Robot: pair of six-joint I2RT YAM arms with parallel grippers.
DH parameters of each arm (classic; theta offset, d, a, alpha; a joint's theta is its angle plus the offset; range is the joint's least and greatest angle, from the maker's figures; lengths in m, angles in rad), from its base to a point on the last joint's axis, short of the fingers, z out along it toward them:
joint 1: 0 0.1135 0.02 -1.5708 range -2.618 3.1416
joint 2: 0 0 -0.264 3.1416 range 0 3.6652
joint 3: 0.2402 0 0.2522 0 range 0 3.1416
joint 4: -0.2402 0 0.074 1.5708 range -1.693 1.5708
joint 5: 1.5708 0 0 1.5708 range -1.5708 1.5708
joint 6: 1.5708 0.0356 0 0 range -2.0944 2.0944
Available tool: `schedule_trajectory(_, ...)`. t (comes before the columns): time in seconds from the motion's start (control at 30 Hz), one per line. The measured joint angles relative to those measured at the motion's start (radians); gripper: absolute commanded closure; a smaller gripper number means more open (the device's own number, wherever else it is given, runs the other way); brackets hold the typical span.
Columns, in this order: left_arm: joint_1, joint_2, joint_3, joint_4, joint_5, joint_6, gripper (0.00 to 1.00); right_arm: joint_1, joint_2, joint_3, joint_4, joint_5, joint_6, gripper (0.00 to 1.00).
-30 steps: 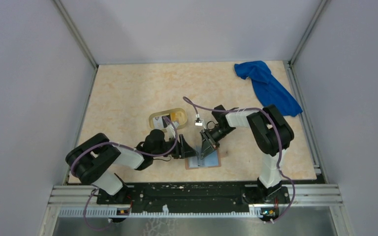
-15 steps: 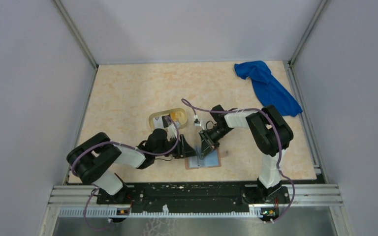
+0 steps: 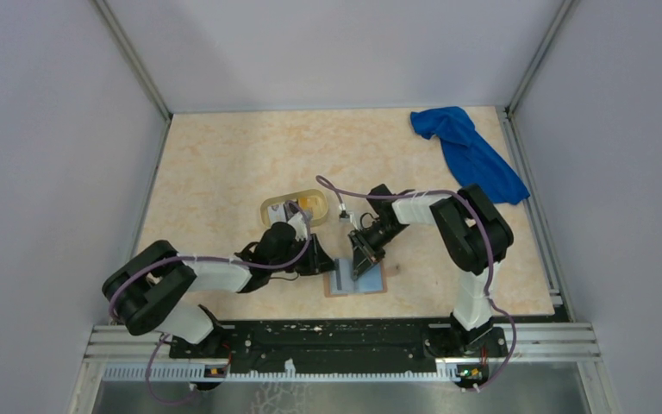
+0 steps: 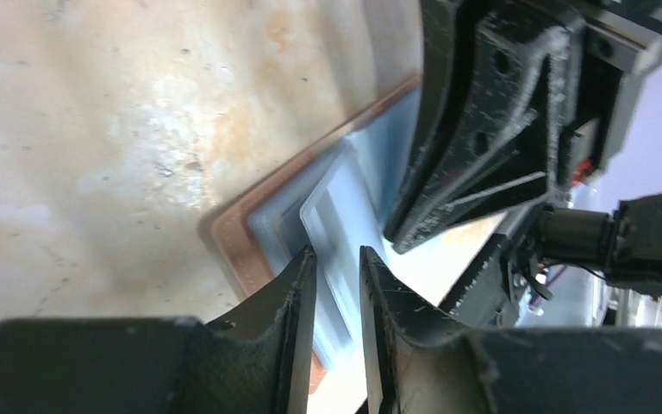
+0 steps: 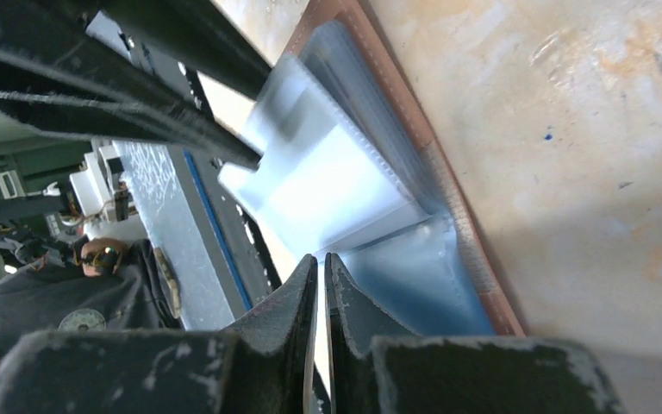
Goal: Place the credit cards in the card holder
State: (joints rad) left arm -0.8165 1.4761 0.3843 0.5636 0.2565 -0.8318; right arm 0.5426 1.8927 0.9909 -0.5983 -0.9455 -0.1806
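The card holder (image 3: pixel 358 281) lies open near the front edge, tan rim (image 4: pixel 240 252) around grey-blue slots (image 5: pixel 414 289). A pale whitish card (image 5: pixel 319 185) lies tilted on the slots; it also shows in the left wrist view (image 4: pixel 332 216). My left gripper (image 3: pixel 327 259) is at the holder's left edge. Its jaws (image 4: pixel 338 259) stand a narrow gap apart, straddling the pale card's edge. My right gripper (image 3: pixel 363 257) comes down from behind. It is shut (image 5: pixel 321 259), tips at the card's near edge. Its fingers (image 4: pixel 483 129) show in the left wrist view.
A pale yellow oval tray (image 3: pixel 274 205) stands just behind the left gripper, with other cards (image 3: pixel 300 207) in it. A blue cloth (image 3: pixel 470 155) lies at the back right corner. Metal rails and grey walls border the table.
My left arm's elbow has swung out to the left and its gripper has edged back to the holder's left edge. My right gripper has barely moved.
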Motion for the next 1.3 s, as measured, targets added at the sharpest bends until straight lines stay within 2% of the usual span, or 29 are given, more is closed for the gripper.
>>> schedule_trajectory(0.2, 0.0, -0.016, 0.053, -0.14, -0.066, 0.048, 0.66, 0.001, -0.05, 0.045, -0.084, -0.005, -0.087, 0.94)
schedule_trajectory(0.33, -0.001, -0.043, 0.076, -0.211, -0.111, 0.092, 0.62, 0.001, -0.213, 0.053, -0.098, 0.035, -0.143, 0.92)
schedule_trajectory(0.37, -0.001, -0.063, 0.073, -0.228, -0.125, 0.103, 0.57, 0.001, -0.273, 0.053, -0.092, 0.059, -0.154, 0.89)
schedule_trajectory(0.4, -0.001, -0.095, 0.07, -0.248, -0.143, 0.118, 0.53, 0.001, -0.328, 0.055, -0.084, 0.083, -0.164, 0.79)
schedule_trajectory(0.47, -0.002, -0.186, 0.068, -0.285, -0.192, 0.154, 0.48, 0.001, -0.442, 0.059, -0.048, 0.135, -0.192, 0.48)
schedule_trajectory(0.53, -0.001, -0.273, 0.073, -0.307, -0.247, 0.2, 0.41, 0.001, -0.538, 0.063, -0.006, 0.182, -0.209, 0.33)
schedule_trajectory(0.57, -0.001, -0.301, 0.079, -0.319, -0.27, 0.22, 0.36, 0.001, -0.576, 0.064, 0.027, 0.204, -0.217, 0.32)
schedule_trajectory(0.63, 0.0, -0.343, 0.104, -0.347, -0.319, 0.281, 0.26, 0.0, -0.628, 0.068, 0.092, 0.226, -0.23, 0.3)
schedule_trajectory(0.73, 0.006, -0.355, 0.14, -0.367, -0.389, 0.388, 0.23, 0.0, -0.611, 0.103, 0.14, 0.176, -0.215, 0.3)
schedule_trajectory(0.8, 0.024, -0.34, 0.169, -0.397, -0.431, 0.447, 0.26, 0.001, -0.573, 0.117, 0.162, 0.116, -0.201, 0.3)
schedule_trajectory(0.93, 0.107, -0.249, 0.274, -0.468, -0.494, 0.512, 0.4, 0.0, -0.511, 0.103, 0.172, 0.064, -0.183, 0.3)
schedule_trajectory(1.03, 0.171, -0.162, 0.354, -0.514, -0.527, 0.522, 0.4, -0.004, -0.506, 0.057, 0.179, 0.056, -0.174, 0.3)
schedule_trajectory(1.1, 0.211, -0.112, 0.385, -0.528, -0.517, 0.517, 0.39, -0.01, -0.506, 0.046, 0.18, 0.055, -0.169, 0.3)
schedule_trajectory(1.3, 0.339, 0.0, 0.388, -0.488, -0.333, 0.468, 0.34, -0.029, -0.506, 0.043, 0.203, 0.054, -0.163, 0.3)
